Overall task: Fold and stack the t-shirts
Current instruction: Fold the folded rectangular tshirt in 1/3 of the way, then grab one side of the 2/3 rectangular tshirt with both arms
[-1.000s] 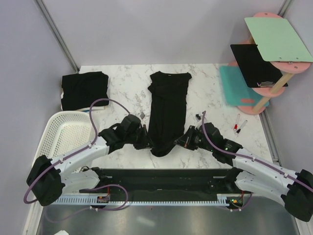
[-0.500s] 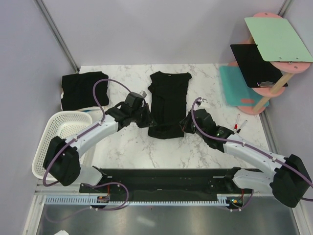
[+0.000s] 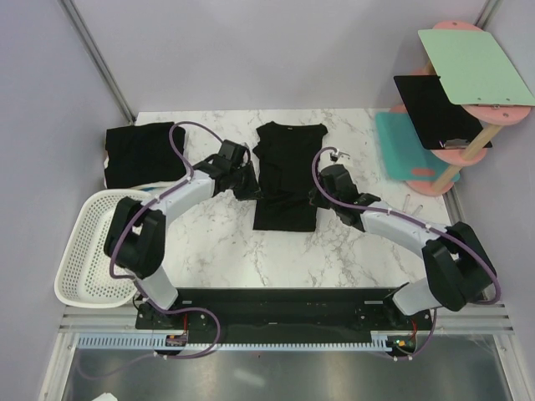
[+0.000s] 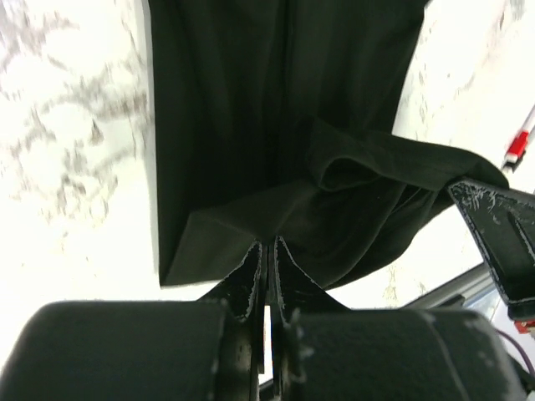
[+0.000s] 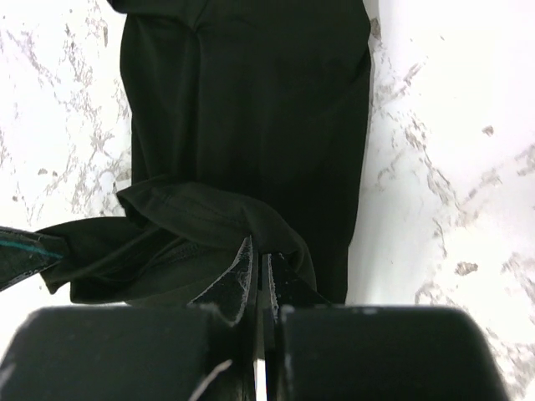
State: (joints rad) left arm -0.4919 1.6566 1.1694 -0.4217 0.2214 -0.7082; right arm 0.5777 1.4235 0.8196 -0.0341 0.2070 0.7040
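Black t-shirt point(image 3: 284, 163) lies narrow, hem doubled over.

You get bright, even overhead light with faint shadows, yet in both wrist views the marble surface point(image 4: 75, 125) blows out white, the black t-shirt point(image 5: 242, 109) swallows detail, and the near fingers point(image 4: 247, 282) blur.

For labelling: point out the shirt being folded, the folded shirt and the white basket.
shirt being folded point(image 3: 288, 159), top view, chest area.
folded shirt point(image 3: 142, 154), top view, its middle.
white basket point(image 3: 82, 251), top view, left wall.
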